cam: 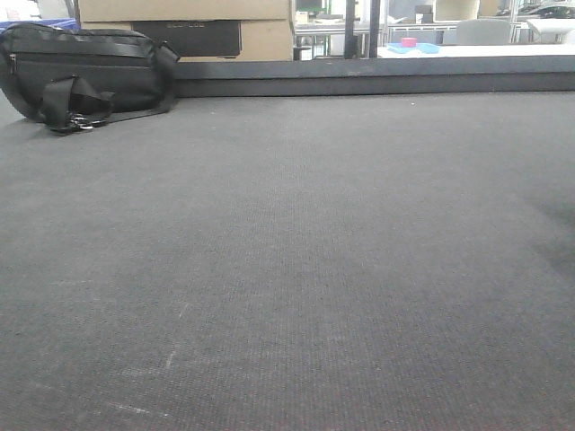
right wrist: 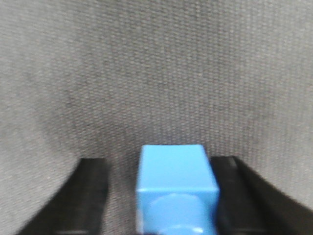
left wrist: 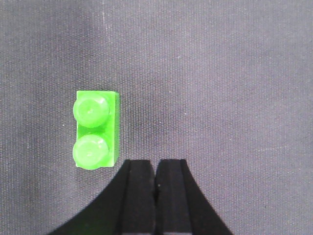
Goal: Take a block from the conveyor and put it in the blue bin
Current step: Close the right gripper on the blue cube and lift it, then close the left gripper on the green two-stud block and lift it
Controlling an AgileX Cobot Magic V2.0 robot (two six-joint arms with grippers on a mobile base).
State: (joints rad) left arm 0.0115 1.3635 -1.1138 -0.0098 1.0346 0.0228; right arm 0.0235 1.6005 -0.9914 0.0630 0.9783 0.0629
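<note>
On the conveyor (cam: 296, 269), a wide dark grey woven belt with faint pale scuffs, two blocks lie under the wrist cameras. In the left wrist view, a green block (left wrist: 95, 129) with two round studs rests flat on the belt. It sits just ahead of the left gripper (left wrist: 156, 178) and to the left of it, not touching. That gripper's black fingers (left wrist: 138, 196) are pressed together with only a thin seam between them, clenched on nothing.

In the right wrist view, a blue block (right wrist: 173, 181) stands between the spread fingers of the right gripper (right wrist: 161, 166). Belt shows between the block and the finger on the picture's left, while the other finger lies against the block or very nearly so, so the pincer is released rather than clamped.

At the belt's far side, a black bag (cam: 85, 76) lies beside the dark raised edge rail (cam: 377, 76), with cardboard boxes (cam: 260, 27) behind.
</note>
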